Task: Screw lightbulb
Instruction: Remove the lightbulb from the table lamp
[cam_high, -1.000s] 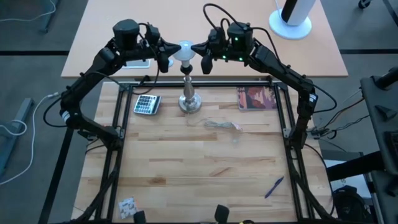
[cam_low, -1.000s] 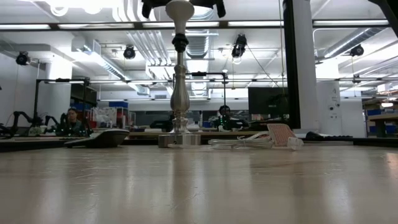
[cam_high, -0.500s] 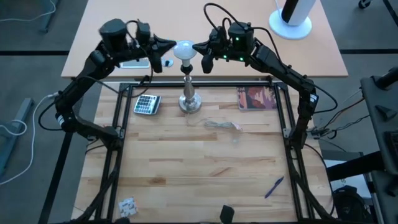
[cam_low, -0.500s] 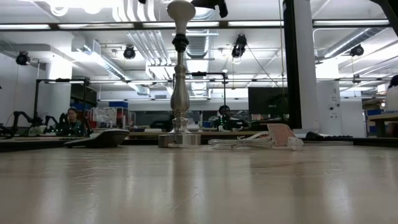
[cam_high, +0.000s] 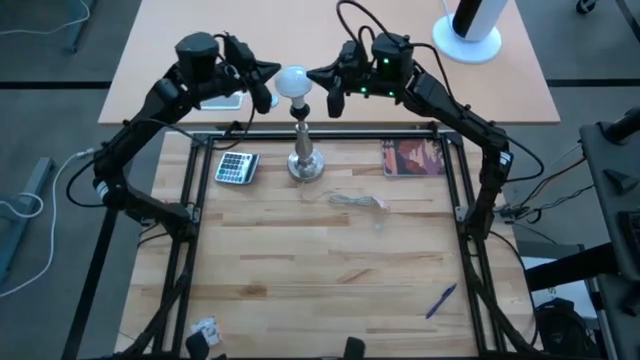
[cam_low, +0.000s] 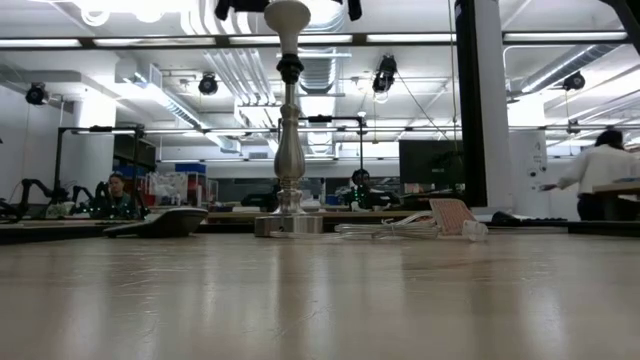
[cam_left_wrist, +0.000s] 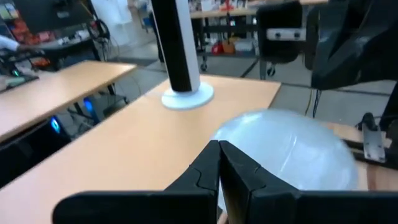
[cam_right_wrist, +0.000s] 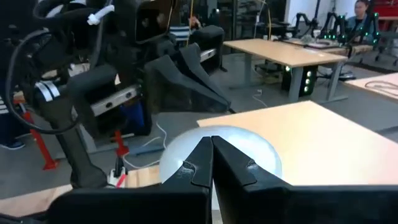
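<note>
High view, item one: left gripper (cam_high: 268, 73), fingers pressed together, tips at the near side of the lightbulb (cam_high: 293, 81), holding nothing; item two: right gripper (cam_high: 316, 76), fingers likewise together, tips at the bulb's opposite side; contact on either side cannot be told; lightbulb between the two grippers, seated upright atop the stand (cam_high: 304, 150), its screw base hidden in the black socket; progress, as a judgement: bulb already mounted, threading apparently well along or finished, final tightness not visible; left to do: perhaps a last turn, then both arms backing away; further out: calculator (cam_high: 236, 167), booklet (cam_high: 412, 157), pen (cam_high: 440, 300).
</note>
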